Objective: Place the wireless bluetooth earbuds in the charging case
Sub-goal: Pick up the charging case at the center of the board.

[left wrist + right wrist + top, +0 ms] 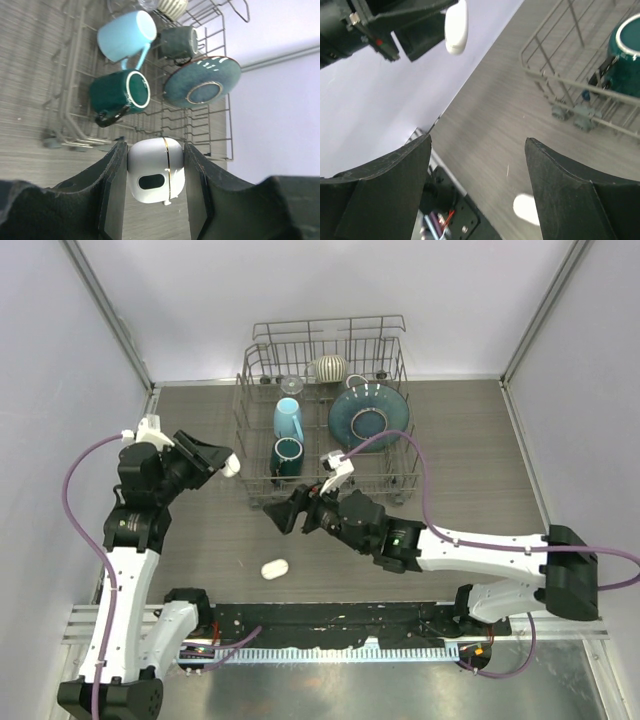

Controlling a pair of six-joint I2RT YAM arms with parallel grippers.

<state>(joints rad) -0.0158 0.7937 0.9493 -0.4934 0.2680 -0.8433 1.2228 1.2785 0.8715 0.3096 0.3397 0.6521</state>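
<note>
My left gripper is shut on a white charging case and holds it above the table, left of the rack. In the left wrist view the case sits between both fingers. It has a gold seam and a dark oval window, and a tiny white nub sticks out under it. My right gripper is open and empty above the table's middle, and the right wrist view shows its jaws wide apart. A tiny white sliver, perhaps an earbud, lies on the table. No other earbuds show.
A white oval object lies on the table near the front. A wire dish rack at the back holds a light blue mug, a dark green mug, a teal plate and a striped bowl.
</note>
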